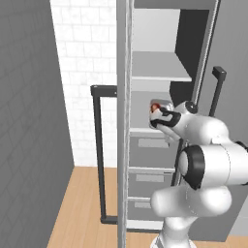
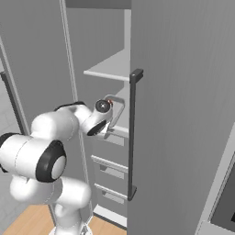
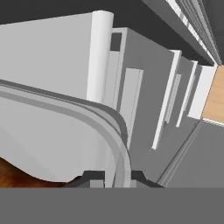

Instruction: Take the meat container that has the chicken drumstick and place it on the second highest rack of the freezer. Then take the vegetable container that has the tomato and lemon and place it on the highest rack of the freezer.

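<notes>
Base views look forward from behind-left and behind-right, sharing the tall grey open freezer point(image 1: 155, 145); hand view sits close against its pale shelf point(image 3: 48, 57).

We are seeing the freezer point(image 1: 145, 155) showing plain grey, its two shelves pale grey, the highest rack point(image 1: 160, 68) among them. The meat container point(image 1: 162, 107) is looking light grey, and the chicken drumstick point(image 3: 22, 177) is gleaming a glossy reddish brown. The door handle point(image 2: 133, 133) is reading dark. Behind, a wall of white tiles point(image 1: 87, 48) is showing a brick-like grid, and the floor point(image 1: 82, 208) is glowing light wood.
</notes>
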Controlling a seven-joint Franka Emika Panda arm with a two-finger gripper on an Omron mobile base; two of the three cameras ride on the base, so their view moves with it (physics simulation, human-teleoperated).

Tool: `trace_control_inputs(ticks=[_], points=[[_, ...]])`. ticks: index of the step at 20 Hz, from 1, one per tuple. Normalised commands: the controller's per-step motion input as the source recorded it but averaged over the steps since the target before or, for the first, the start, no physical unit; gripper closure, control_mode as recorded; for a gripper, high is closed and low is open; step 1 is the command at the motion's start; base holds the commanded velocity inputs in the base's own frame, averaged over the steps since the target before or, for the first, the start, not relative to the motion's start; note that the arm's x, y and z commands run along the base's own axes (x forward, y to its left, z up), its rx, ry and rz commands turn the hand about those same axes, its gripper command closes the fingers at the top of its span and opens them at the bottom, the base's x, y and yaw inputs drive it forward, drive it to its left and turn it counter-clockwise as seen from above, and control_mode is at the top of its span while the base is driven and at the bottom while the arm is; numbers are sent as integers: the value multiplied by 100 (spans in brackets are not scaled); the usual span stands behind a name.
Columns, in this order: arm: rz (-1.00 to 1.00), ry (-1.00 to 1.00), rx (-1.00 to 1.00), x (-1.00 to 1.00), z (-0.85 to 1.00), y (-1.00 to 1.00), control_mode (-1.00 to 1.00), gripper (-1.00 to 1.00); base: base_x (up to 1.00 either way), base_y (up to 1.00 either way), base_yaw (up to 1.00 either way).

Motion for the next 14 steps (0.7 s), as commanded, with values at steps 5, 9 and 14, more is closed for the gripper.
trace_control_inputs(ticks=[5,9,14], points=[[0,0,0,30,-13,-17,-100,100,0,0,0],[0,0,0,29,-22,-18,-100,100,0,0,0],[0,0,0,44,-22,0,-100,100,0,0,0]])
